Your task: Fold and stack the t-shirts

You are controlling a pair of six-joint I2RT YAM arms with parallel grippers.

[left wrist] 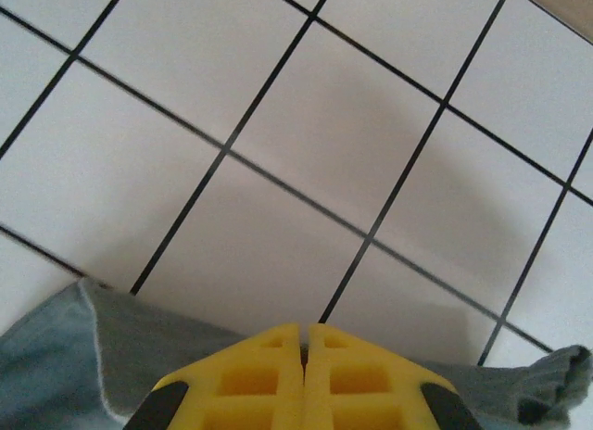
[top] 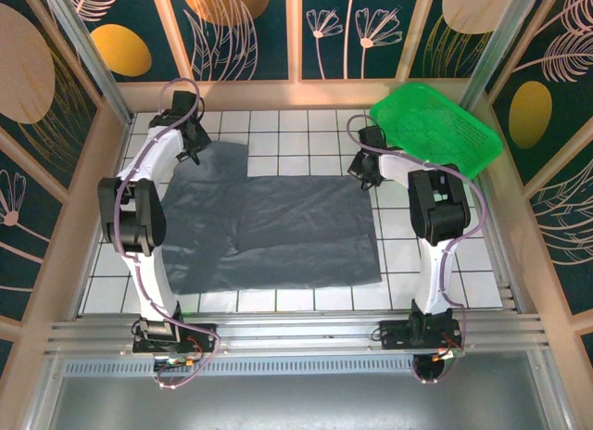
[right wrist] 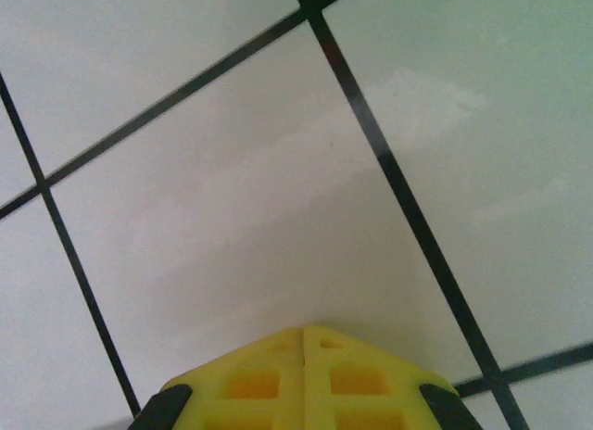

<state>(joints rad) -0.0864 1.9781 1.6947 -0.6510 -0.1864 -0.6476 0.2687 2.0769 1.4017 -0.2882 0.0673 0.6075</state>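
Dark slate-grey short-sleeved t-shirt (top: 278, 231) spread flat on white tiled table (top: 408, 254), left gripper (left wrist: 303, 328) pinching its far-left edge, right gripper (right wrist: 304, 330) shut over bare tiles just beyond its far-right corner, bright green mesh basket (top: 435, 129) at table's far-right corner

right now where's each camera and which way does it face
top external: above and behind, looking down on table, t-shirt, basket; left arm, right arm show
left wrist: on left arm, facing down at table, t-shirt edge; left gripper shut
right wrist: on right arm, facing down at table; right gripper shut
shared: top and left wrist both see the t-shirt
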